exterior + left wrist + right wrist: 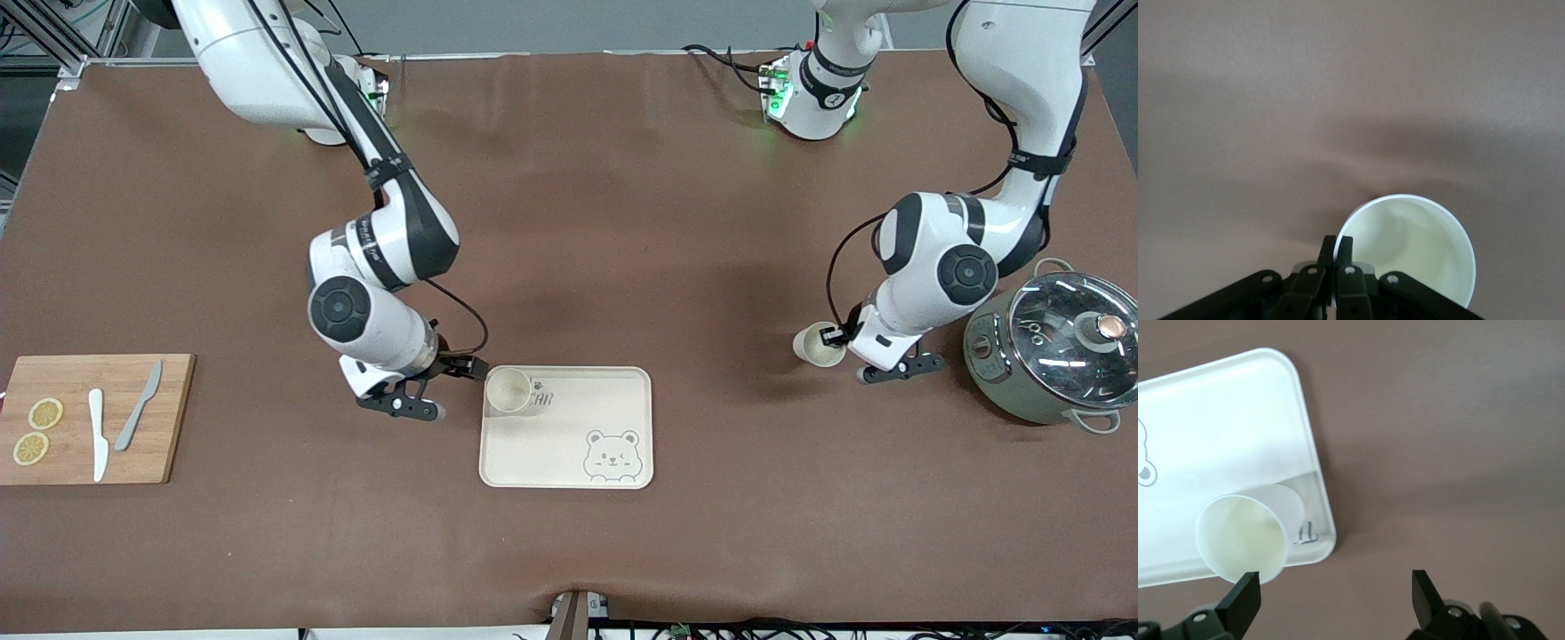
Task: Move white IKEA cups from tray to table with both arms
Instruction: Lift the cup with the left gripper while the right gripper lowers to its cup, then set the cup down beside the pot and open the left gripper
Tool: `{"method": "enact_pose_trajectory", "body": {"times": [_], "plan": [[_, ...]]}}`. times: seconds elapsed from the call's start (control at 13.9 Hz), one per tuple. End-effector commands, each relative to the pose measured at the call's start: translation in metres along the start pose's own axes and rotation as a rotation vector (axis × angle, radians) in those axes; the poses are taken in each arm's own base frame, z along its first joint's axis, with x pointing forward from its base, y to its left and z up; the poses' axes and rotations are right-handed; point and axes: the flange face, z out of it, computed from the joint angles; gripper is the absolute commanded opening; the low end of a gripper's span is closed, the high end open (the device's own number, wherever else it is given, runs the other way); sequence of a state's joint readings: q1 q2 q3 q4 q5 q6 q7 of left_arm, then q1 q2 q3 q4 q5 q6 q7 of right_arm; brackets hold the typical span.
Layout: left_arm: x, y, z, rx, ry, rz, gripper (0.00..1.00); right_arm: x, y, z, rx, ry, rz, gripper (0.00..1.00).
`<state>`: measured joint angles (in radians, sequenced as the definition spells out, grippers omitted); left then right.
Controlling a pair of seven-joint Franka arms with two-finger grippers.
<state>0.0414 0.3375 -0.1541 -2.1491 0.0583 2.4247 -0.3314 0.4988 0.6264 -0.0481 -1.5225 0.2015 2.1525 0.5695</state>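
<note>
One white cup [508, 389] stands upright in the corner of the cream bear tray [569, 453] that lies farthest from the front camera, toward the right arm's end. My right gripper [459, 391] is open and empty just outside that tray corner. In the right wrist view the cup [1241, 537] sits on the tray [1205, 420], just ahead of one fingertip of the gripper [1335, 587]. My left gripper [834, 338] is shut on the rim of the second white cup [818, 345], over the bare table between the tray and the pot. In the left wrist view the gripper [1335, 248] pinches the wall of that cup [1411, 240].
A wooden cutting board [173, 418] with two lemon slices [37, 431], a white knife [97, 434] and a grey knife [138, 405] lies at the right arm's end. A metal pot with a glass lid [1058, 351] stands at the left arm's end, close to the left arm.
</note>
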Motion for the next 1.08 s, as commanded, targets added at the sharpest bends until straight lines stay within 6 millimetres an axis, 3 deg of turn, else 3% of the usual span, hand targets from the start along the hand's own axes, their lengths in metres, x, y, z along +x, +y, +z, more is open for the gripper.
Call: {"method": "enact_pose_trajectory", "body": {"times": [0.0,0.36,0.43,0.5,0.58,0.65,0.72,0.79,0.87,1.01], "plan": [[-0.013,-0.004,-0.004,0.005,0.026,0.014,0.00,0.001,-0.021,0.014,0.008,0.022,0.009,1.00],[-0.017,-0.006,-0.003,0.007,0.020,0.011,0.00,-0.001,-0.025,0.036,-0.006,0.025,-0.008,1.00],[-0.017,-0.006,-0.003,0.007,0.021,0.011,0.00,0.000,-0.024,0.036,-0.004,0.025,-0.004,0.92],[-0.017,-0.006,-0.003,0.007,0.021,0.011,0.00,0.000,-0.025,0.037,-0.004,0.026,-0.003,0.66],[-0.017,-0.006,-0.003,0.007,0.020,0.011,0.00,0.001,-0.025,0.039,-0.003,0.031,-0.002,0.68],[-0.016,-0.006,-0.003,0.006,0.022,0.011,0.15,0.002,-0.025,0.042,0.004,0.039,0.003,0.72],[-0.015,-0.006,-0.004,0.006,0.023,0.012,0.45,0.002,-0.025,0.045,0.007,0.042,0.005,0.72],[-0.014,-0.005,-0.006,0.005,0.028,0.012,0.99,0.004,-0.025,0.047,0.011,0.046,0.010,0.68],[-0.013,-0.004,-0.011,0.006,0.031,0.011,1.00,0.004,-0.024,0.050,0.011,0.047,0.009,0.59],[-0.010,-0.004,-0.024,0.006,0.042,0.012,1.00,0.003,-0.027,0.050,0.016,0.053,0.006,0.24]]}}
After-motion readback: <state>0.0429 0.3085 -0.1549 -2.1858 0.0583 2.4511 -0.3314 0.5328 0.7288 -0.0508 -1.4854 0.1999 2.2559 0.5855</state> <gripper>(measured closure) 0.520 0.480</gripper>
